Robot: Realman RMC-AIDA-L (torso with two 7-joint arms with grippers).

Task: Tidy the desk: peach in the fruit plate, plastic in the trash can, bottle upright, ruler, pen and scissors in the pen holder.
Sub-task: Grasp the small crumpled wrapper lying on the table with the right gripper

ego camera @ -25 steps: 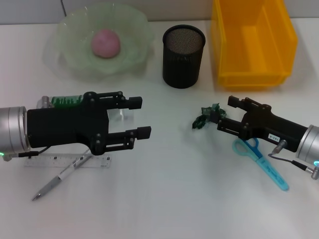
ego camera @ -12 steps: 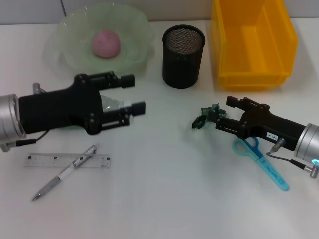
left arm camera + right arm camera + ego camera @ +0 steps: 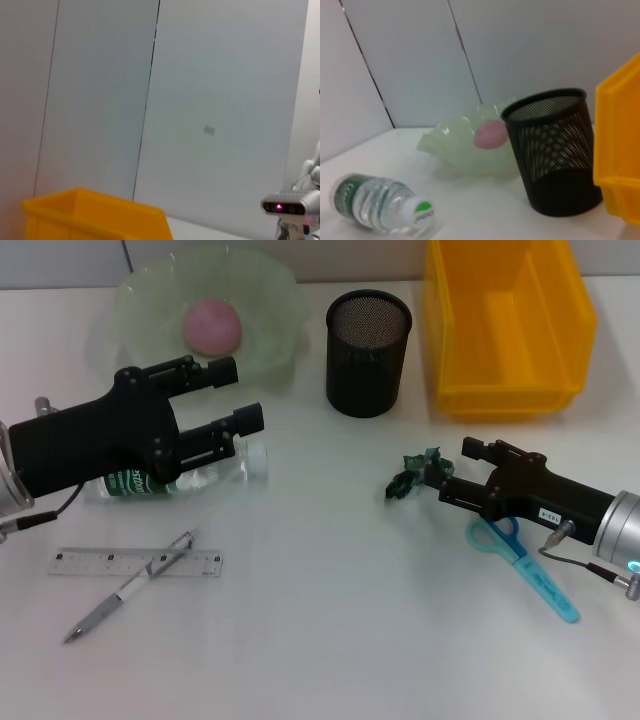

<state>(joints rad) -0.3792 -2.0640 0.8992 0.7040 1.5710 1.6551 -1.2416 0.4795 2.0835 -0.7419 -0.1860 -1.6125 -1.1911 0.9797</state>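
Lying under left claw (image 3: 232,396) (open): bottle (image 3: 185,476).

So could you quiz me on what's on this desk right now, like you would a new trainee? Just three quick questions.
1. True or false: the peach already lies in the fruit plate.
2. The bottle is: A) upright, B) lying on its side, C) inside the yellow bin.
3. Which item is the right tool closest to?

Key:
1. True.
2. B. It lies on the table under the open left tool.
3. The crumpled green plastic, just off the tool's tips. The scissors lie under that arm; the ruler and pen sit far off, and the pen holder has none of them sticking out.
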